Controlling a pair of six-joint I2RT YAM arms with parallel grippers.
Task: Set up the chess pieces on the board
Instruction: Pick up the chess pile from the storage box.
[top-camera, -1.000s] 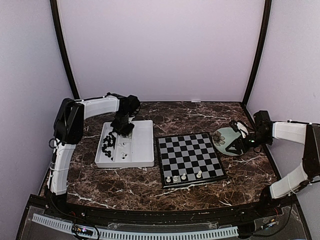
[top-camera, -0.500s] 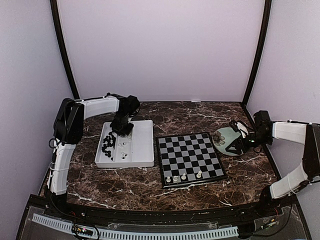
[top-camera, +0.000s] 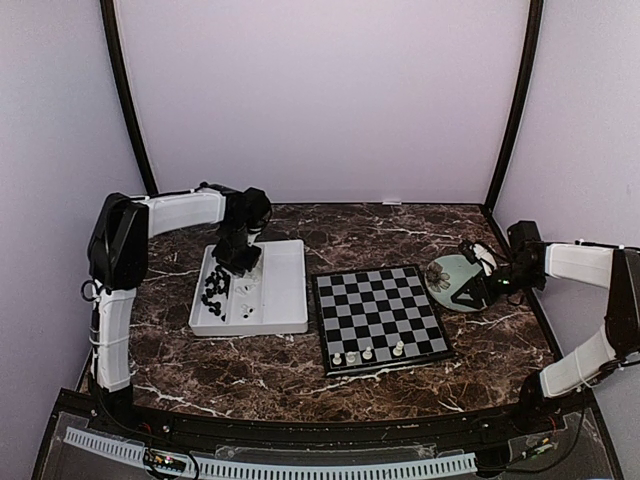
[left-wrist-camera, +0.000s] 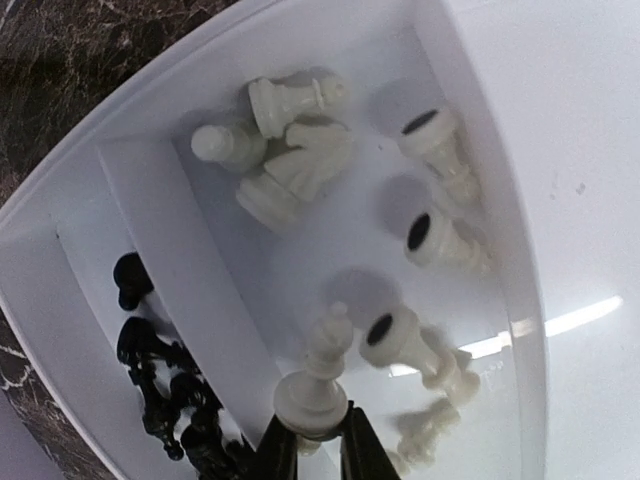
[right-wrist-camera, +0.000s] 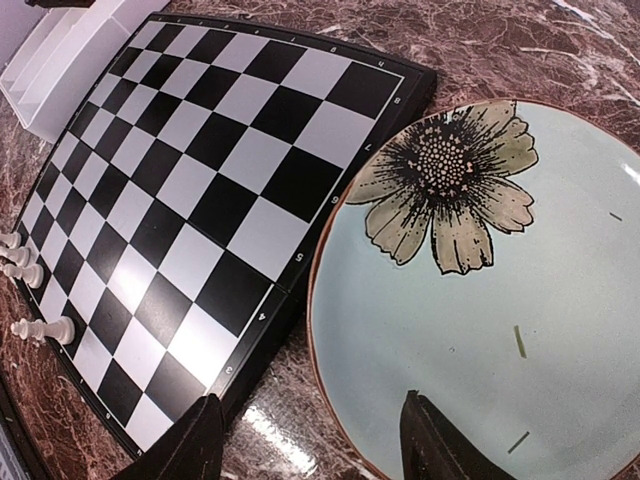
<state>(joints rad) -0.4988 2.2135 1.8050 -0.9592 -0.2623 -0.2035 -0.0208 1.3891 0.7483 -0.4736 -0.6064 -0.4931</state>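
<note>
My left gripper (left-wrist-camera: 311, 452) is shut on a white chess piece (left-wrist-camera: 318, 378), gripping its round base, above the white tray (top-camera: 285, 290). Several white pieces (left-wrist-camera: 290, 165) lie loose in the tray's inner compartment and several black pieces (left-wrist-camera: 165, 385) in the narrow outer one. In the top view the left gripper (top-camera: 239, 257) hangs over the tray's far left part. The board (top-camera: 378, 315) lies mid-table with four white pieces (top-camera: 366, 353) along its near edge. My right gripper (right-wrist-camera: 310, 435) is open and empty over the plate's rim beside the board (right-wrist-camera: 190, 190).
A pale green plate (top-camera: 450, 280) with a flower print (right-wrist-camera: 450, 180) lies right of the board, touching its edge. The white tray stands left of the board. Dark marble table (top-camera: 380, 230) with curved walls behind.
The left arm has swung a little left and back over the tray, lifting slightly. The right arm has not moved.
</note>
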